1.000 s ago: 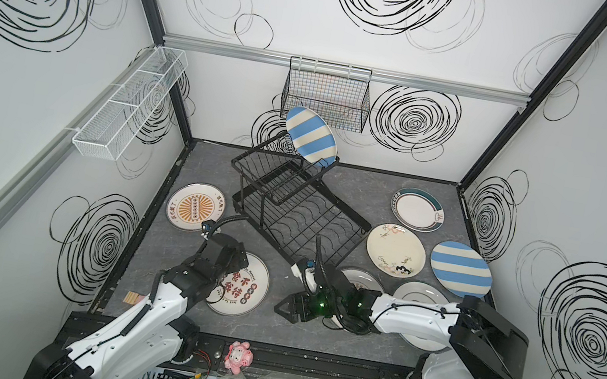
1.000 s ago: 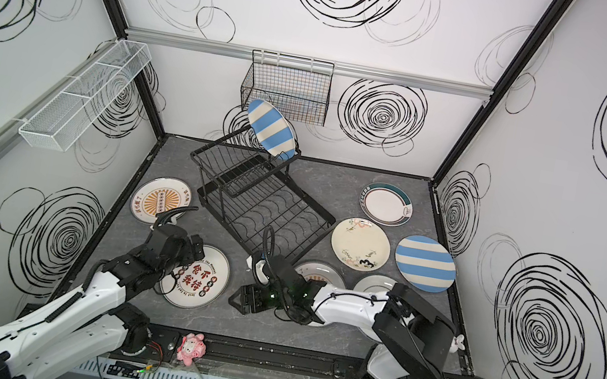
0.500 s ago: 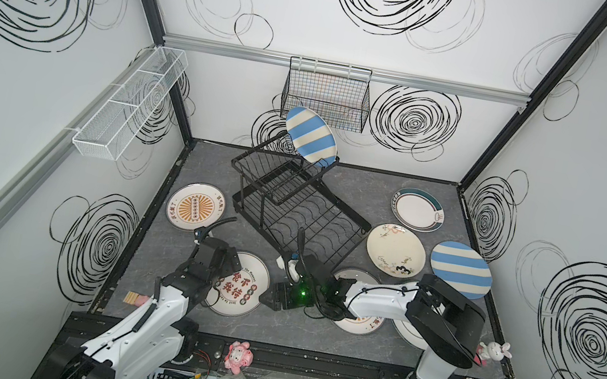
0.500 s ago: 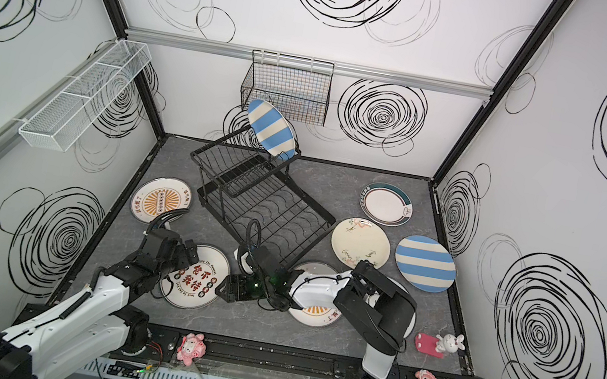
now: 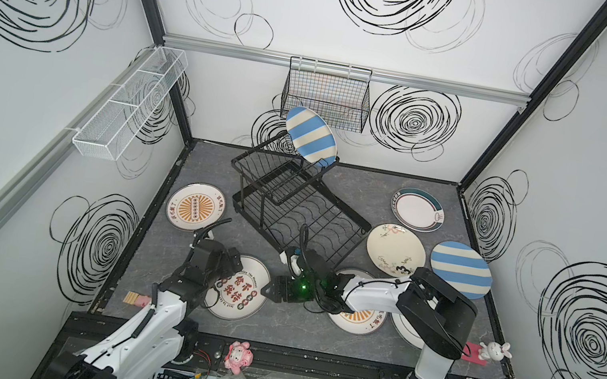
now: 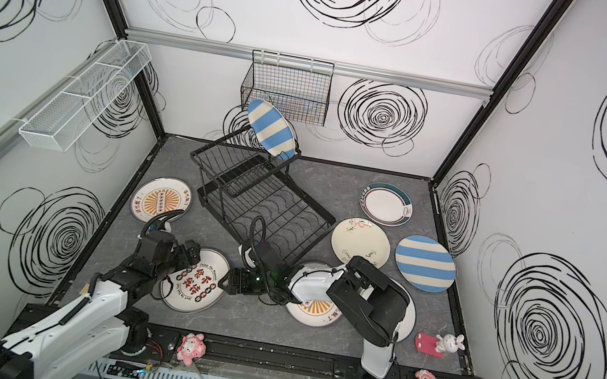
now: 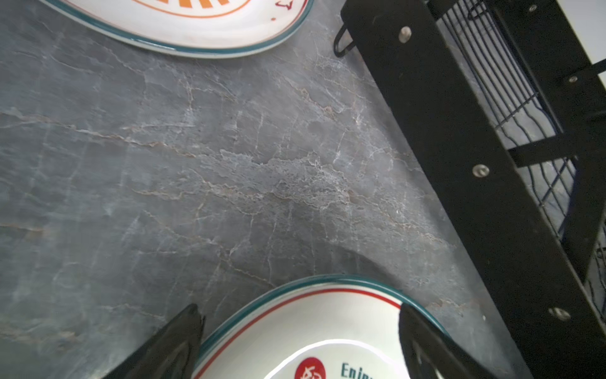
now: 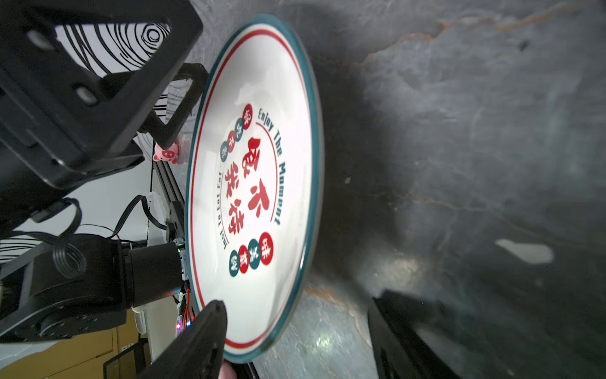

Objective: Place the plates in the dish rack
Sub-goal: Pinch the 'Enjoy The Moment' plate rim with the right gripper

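A white plate with red characters (image 5: 239, 293) (image 6: 194, 285) lies at the table's front left. My left gripper (image 5: 227, 267) (image 7: 298, 308) hovers open over its far rim, one finger on each side. My right gripper (image 5: 267, 290) (image 8: 296, 300) lies low and turned sideways at the plate's (image 8: 255, 183) right rim. It is open, with one finger over the plate's face and the other by the table. The black dish rack (image 5: 305, 216) (image 6: 268, 209) stands mid-table. A blue-striped plate (image 5: 309, 136) leans in its upper tier.
Loose plates lie around: a sunburst plate (image 5: 197, 207) at left; teal-rimmed (image 5: 418, 210), floral (image 5: 395, 251) and striped (image 5: 460, 269) plates at right; another sunburst plate (image 5: 359, 320) under my right arm. A black wall basket (image 5: 326, 97) and white mesh basket (image 5: 131, 101) hang above. Toy figures (image 5: 238, 356) stand along the front.
My right arm has moved slightly left, with its open gripper at the red-character plate's right rim. The left gripper has barely shifted.
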Robot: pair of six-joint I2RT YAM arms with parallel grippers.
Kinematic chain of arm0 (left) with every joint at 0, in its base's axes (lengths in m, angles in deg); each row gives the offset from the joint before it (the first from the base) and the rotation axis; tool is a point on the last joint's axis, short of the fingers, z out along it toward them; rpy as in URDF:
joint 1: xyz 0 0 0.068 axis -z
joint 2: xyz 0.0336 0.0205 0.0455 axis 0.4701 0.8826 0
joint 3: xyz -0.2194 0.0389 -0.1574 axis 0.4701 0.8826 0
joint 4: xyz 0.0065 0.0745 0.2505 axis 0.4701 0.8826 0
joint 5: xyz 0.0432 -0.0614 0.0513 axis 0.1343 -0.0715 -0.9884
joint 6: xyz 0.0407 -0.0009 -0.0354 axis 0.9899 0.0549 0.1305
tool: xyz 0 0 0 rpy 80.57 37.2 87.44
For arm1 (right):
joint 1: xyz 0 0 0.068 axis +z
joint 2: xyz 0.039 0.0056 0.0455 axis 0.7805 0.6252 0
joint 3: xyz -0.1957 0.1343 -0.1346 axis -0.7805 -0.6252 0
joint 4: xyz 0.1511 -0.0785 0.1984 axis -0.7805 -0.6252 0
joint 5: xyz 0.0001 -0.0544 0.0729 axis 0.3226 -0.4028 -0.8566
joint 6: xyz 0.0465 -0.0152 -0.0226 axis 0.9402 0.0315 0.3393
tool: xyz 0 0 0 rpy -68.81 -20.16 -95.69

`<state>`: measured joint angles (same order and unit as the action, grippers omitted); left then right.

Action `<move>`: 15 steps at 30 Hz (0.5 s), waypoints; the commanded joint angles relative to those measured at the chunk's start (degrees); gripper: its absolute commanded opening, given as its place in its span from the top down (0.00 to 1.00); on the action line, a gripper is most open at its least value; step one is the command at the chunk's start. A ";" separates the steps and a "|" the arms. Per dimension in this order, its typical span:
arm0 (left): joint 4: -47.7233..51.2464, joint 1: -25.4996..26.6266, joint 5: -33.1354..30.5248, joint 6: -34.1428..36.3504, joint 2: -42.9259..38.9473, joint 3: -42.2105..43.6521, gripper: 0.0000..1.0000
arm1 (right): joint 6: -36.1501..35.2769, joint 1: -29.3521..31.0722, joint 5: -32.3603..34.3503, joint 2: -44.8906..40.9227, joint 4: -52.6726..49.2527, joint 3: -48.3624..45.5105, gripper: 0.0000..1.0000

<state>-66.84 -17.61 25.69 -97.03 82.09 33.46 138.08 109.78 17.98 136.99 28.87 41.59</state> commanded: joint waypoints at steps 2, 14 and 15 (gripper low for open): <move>0.01 0.19 2.61 -1.40 -0.75 1.35 0.04 | 0.80 -0.12 0.15 2.05 1.73 2.74 0.30; 3.81 0.84 -0.34 -2.72 -2.43 -1.38 0.04 | 0.63 0.23 -0.98 4.89 0.27 5.12 0.45; 4.25 1.13 -0.84 -2.73 -2.62 -1.85 0.04 | 0.59 0.29 -1.15 5.29 0.23 5.43 0.46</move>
<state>-65.90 -17.15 26.34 -98.40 79.86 33.42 138.58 109.78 17.17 140.70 29.57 45.16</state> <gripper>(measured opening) 0.960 0.549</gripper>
